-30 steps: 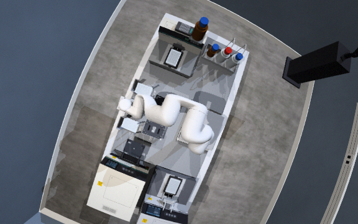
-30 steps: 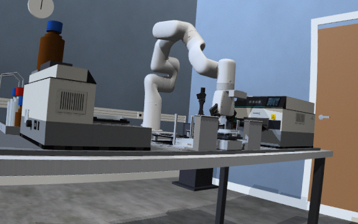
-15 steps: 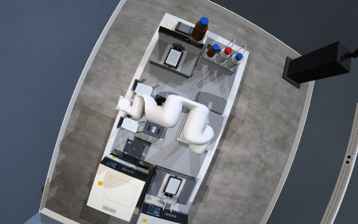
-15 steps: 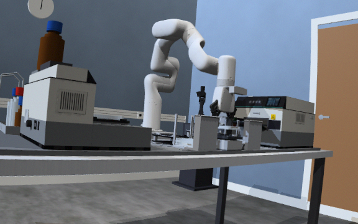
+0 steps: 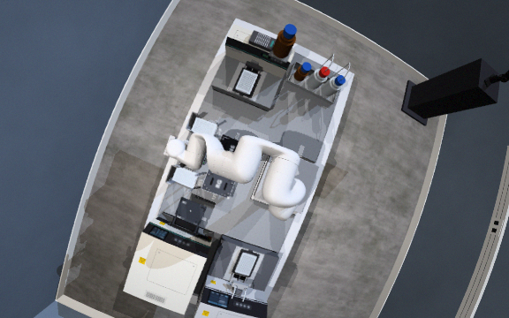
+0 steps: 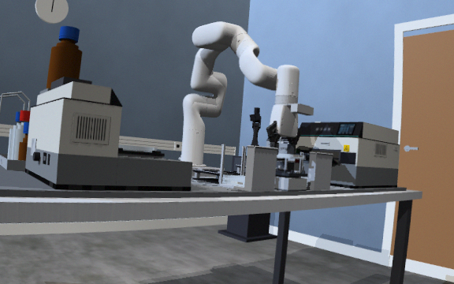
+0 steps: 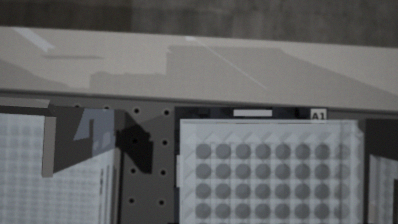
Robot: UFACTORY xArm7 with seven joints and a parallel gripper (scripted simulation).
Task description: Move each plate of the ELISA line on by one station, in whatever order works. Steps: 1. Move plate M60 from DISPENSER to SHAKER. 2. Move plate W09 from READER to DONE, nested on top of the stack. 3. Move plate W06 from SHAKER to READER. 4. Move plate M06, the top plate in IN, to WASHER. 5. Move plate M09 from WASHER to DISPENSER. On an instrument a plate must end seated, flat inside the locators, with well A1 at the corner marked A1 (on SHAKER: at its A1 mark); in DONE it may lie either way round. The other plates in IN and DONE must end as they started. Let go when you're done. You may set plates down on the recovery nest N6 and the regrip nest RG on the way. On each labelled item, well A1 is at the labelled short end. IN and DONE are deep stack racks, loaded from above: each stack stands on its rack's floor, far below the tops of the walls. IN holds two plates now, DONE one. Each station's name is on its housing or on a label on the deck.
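Observation:
My gripper (image 6: 286, 151) is at the deck's edge, between the two deep stack racks. It is shut on a clear well plate (image 7: 265, 170) (image 6: 290, 157), gripping it across its width. I take this plate for W06, though its label is out of sight. The plate is level, just above the raised station with the A1 mark (image 7: 318, 116), and its short end is toward that mark. My fingers do not show in the wrist view. In the top view the arm's wrist (image 5: 176, 149) hides both plate and station. One plate (image 5: 246, 82) sits in the back instrument and another plate (image 5: 245, 262) in the front right one.
One tall rack (image 5: 203, 126) (image 6: 260, 167) and the other rack (image 5: 185, 177) (image 6: 321, 170) flank the gripper closely, with plates inside them. The reader's dark tray (image 5: 190, 212) holds no plate. A perforated nest (image 5: 219, 183) lies inboard. Bottles (image 5: 322, 75) stand at the back.

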